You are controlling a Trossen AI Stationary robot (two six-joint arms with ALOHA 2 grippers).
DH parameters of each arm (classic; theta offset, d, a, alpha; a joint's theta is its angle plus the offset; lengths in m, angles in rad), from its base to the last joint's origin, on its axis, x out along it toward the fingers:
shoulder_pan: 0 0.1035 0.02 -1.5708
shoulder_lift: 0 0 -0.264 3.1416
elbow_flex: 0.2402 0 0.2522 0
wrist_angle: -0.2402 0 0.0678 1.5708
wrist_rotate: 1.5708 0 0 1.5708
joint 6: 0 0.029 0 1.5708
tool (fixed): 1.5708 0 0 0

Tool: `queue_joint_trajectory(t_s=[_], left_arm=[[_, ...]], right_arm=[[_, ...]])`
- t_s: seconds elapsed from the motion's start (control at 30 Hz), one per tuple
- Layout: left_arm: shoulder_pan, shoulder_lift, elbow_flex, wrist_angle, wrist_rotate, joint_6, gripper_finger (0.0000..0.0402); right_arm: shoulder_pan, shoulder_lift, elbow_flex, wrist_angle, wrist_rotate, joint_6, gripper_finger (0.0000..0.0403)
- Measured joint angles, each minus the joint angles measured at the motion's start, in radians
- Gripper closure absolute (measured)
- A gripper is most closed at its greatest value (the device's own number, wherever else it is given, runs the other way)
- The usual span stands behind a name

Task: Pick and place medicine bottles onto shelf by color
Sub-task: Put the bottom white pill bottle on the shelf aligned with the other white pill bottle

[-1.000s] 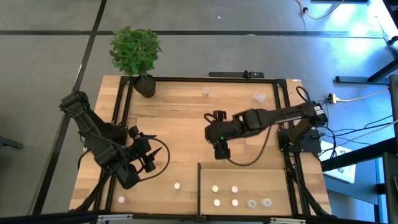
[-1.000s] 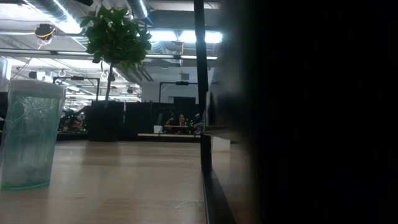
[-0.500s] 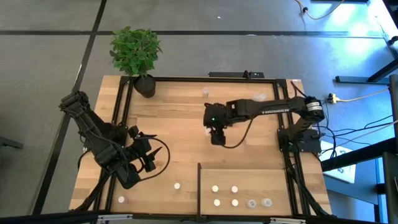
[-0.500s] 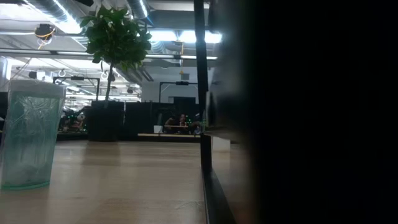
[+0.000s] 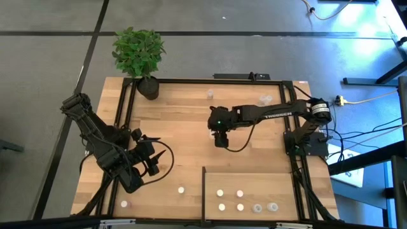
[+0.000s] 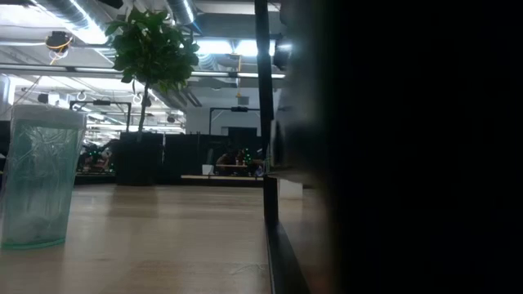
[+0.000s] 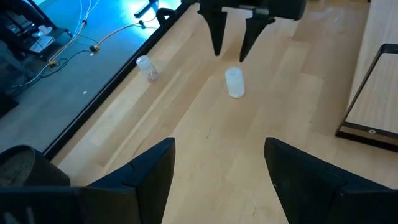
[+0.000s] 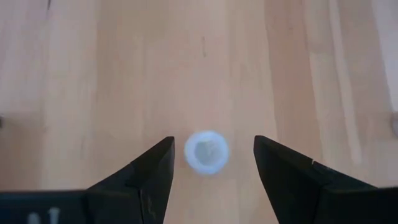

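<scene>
My right gripper (image 5: 220, 138) hangs open over the middle of the table, fingers pointing down. A small translucent medicine bottle (image 8: 206, 151) stands upright on the table below it. In the left wrist view the fingertips (image 7: 217, 50) end just above that bottle (image 7: 234, 82) without touching it. My left gripper (image 5: 154, 163) waits open at the table's left. The shelf (image 5: 280, 181) lies flat at the near right with several bottles standing on it (image 5: 220, 192). More bottles stand on the table at the near left (image 5: 180, 189) and the far side (image 5: 210, 94).
A potted plant (image 5: 138, 54) stands at the far left corner. A black frame rail (image 5: 203, 81) runs round the tabletop. In the low view a translucent bottle (image 6: 39, 175) stands close at the left, and the shelf's black edge (image 6: 274, 237) runs down the middle.
My right gripper has swung from near the shelf toward the table's far edge and come down over the translucent bottle in the middle of the table. Its fingers have stayed open. The bottles have not moved.
</scene>
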Motion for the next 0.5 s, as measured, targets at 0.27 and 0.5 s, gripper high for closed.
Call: queue_joint_trajectory(t_s=[0.27, 0.5], left_arm=[[0.0, 0.0, 0.0, 0.0, 0.0, -0.001, 0.0162], [0.003, 0.0, 0.0, 0.0, 0.0, -0.002, 0.0162]], right_arm=[[-0.046, 0.005, -0.026, 0.036, -0.057, -0.022, 0.018], [-0.047, 0.006, -0.025, 0.047, -0.078, -0.027, 0.018]])
